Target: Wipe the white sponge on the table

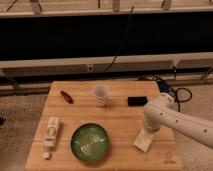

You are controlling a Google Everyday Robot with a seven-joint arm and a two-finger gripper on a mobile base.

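The white sponge [144,140] lies flat on the light-brown wooden table [120,117], at the front right, tilted a little. My arm comes in from the right, and my gripper [150,128] is right over the sponge's far end, opening a little above it. The arm's white body hides the fingertips. A small dark logo mark [170,161] sits at the table's front right corner.
A green bowl [90,142] stands at the front middle. A white cup [101,95] stands at the back middle, a black block [137,101] to its right, a red object [66,96] at the back left. A white bottle with a white cap lies front left.
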